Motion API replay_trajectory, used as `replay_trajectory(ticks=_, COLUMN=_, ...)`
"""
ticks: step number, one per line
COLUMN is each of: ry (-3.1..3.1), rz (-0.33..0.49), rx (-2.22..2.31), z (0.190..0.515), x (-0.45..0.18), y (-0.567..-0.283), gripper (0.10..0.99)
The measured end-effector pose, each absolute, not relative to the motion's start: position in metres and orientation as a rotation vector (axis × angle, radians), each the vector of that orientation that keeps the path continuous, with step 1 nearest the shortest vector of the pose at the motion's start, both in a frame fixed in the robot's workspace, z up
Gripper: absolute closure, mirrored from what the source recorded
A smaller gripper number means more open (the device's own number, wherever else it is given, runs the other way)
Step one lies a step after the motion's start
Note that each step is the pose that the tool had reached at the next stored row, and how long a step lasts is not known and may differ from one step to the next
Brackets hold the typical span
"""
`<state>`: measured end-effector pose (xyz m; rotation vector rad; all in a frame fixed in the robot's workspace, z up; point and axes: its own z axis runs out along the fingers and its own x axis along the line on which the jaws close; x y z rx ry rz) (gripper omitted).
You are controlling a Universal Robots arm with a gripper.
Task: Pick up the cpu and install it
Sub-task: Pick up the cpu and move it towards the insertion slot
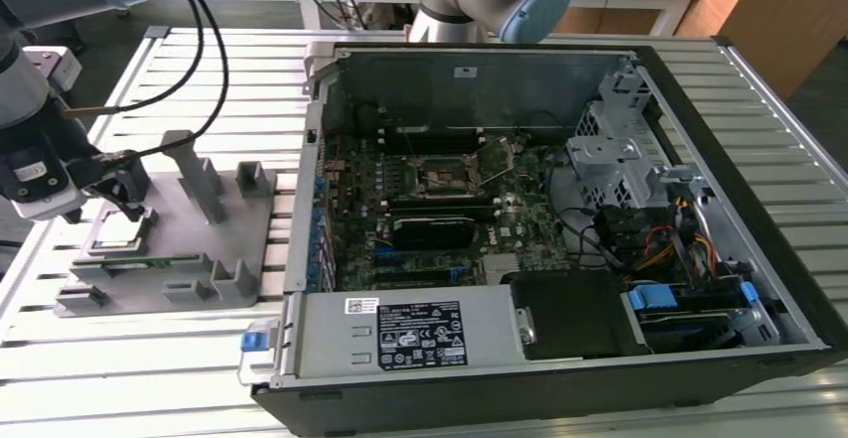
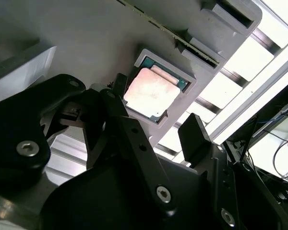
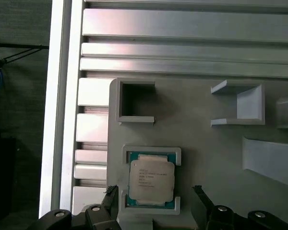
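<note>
The cpu [image 3: 151, 181] is sitting flat, metal top up, in a square recess of the grey holder plate [image 3: 206, 143]. The plate is lying on the slatted desk [image 1: 173, 359], just beside the open computer case [image 1: 530, 403] on the exterior view's left. The jaws are hanging spread over the chip, one finger flanking each side (a gap is showing between each and the chip in the first wrist view). The motherboard [image 1: 438, 175] inside the case is lying well apart from the cpu.
</note>
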<state>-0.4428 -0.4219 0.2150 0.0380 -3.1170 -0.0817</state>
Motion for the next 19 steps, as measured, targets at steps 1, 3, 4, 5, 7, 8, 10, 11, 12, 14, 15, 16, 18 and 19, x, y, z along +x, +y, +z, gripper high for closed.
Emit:
replay_trajectory(ticks=1, ry=-3.117, rz=-0.082, rx=0.038, z=0.214, x=-0.443, y=-0.422, gripper=0.384)
replay_trajectory(ticks=3, ry=-3.117, rz=-0.082, rx=0.037, z=0.212, x=-0.443, y=-0.422, gripper=0.384)
replay_trajectory(ticks=4, ry=-3.117, rz=-0.082, rx=0.037, z=0.211, x=-0.443, y=-0.422, gripper=0.384)
replay_trajectory(ticks=5, ry=-3.117, rz=-0.082, rx=0.036, z=0.21, x=-0.443, y=-0.422, gripper=0.384)
replay_trajectory(ticks=7, ry=-3.117, rz=-0.082, rx=0.036, z=0.208, x=-0.443, y=-0.422, gripper=0.384)
replay_trajectory(ticks=8, ry=-3.117, rz=-0.082, rx=0.036, z=0.207, x=-0.443, y=-0.422, gripper=0.384)
replay_trajectory(ticks=10, ry=-3.117, rz=-0.082, rx=0.036, z=0.205, x=-0.443, y=-0.422, gripper=0.384)
replay_trajectory(ticks=11, ry=-3.117, rz=-0.082, rx=0.036, z=0.204, x=-0.443, y=-0.422, gripper=0.384)
replay_trajectory(ticks=12, ry=-3.117, rz=-0.082, rx=0.036, z=0.203, x=-0.443, y=-0.422, gripper=0.384)
replay_trajectory(ticks=14, ry=-3.117, rz=-0.082, rx=0.036, z=0.2, x=-0.443, y=-0.422, gripper=0.384)
replay_trajectory(ticks=15, ry=-3.117, rz=-0.082, rx=0.036, z=0.199, x=-0.443, y=-0.422, gripper=0.384)
replay_trajectory(ticks=16, ry=-3.117, rz=-0.082, rx=0.036, z=0.198, x=-0.443, y=-0.421, gripper=0.384)
replay_trajectory(ticks=18, ry=-3.117, rz=-0.082, rx=0.036, z=0.197, x=-0.443, y=-0.421, gripper=0.384)
replay_trajectory(ticks=19, ry=-3.117, rz=-0.082, rx=0.036, z=0.196, x=-0.443, y=-0.42, gripper=0.384)
